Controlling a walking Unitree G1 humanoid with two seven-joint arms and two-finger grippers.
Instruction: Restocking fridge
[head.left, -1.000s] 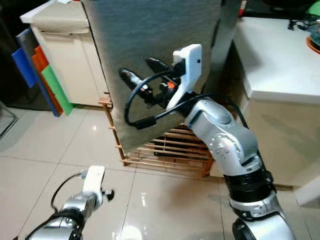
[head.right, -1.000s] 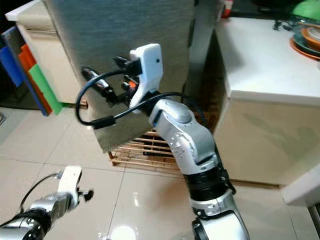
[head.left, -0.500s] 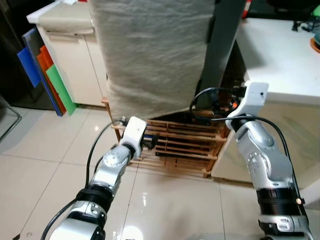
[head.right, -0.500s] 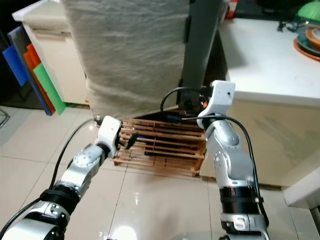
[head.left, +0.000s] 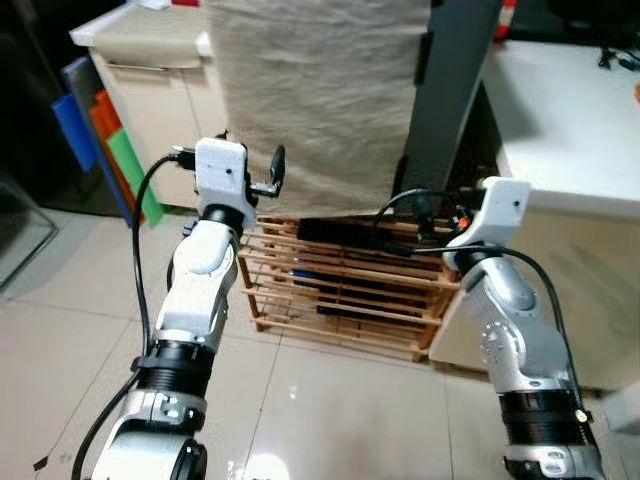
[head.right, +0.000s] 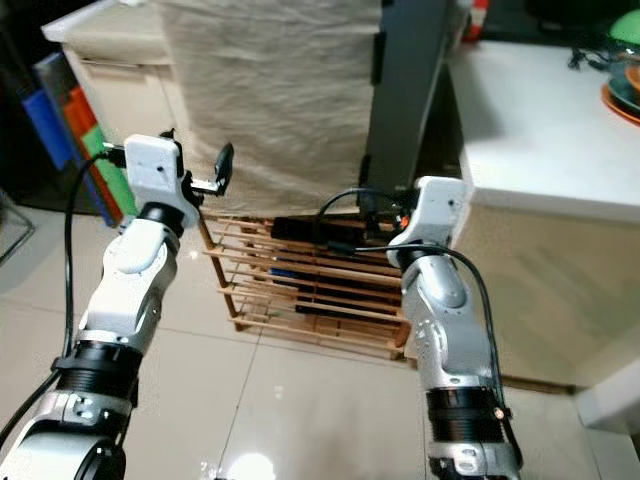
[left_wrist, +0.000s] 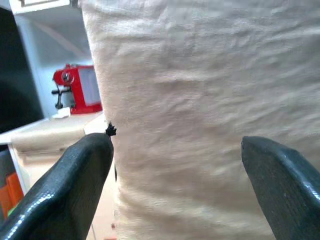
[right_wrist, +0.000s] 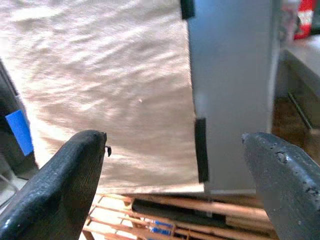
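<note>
The fridge (head.left: 320, 90) stands on a wooden slatted rack (head.left: 340, 300). Its front is draped in beige cloth and its side (head.left: 450, 80) is dark grey. My left gripper (head.left: 250, 150) is raised at the cloth's lower left edge, open, with nothing between its fingers (left_wrist: 75, 185). My right gripper (head.left: 350, 235) points forward at the fridge's lower right corner, in front of the rack's top. It is also open and holds nothing; the right wrist view looks at the cloth (right_wrist: 100, 75) and the grey side (right_wrist: 230, 75).
A beige cabinet (head.left: 150, 90) stands to the left of the fridge, with blue, orange and green boards (head.left: 110, 150) leaning against it. A white counter (head.left: 560, 110) is close on the right. A red appliance (left_wrist: 75, 90) sits on the cabinet top. The floor (head.left: 330, 410) is glossy tile.
My left arm rose from near the floor to the cloth's lower left edge. My right gripper came down from the fridge front to its bottom edge. The camera shifted too.
</note>
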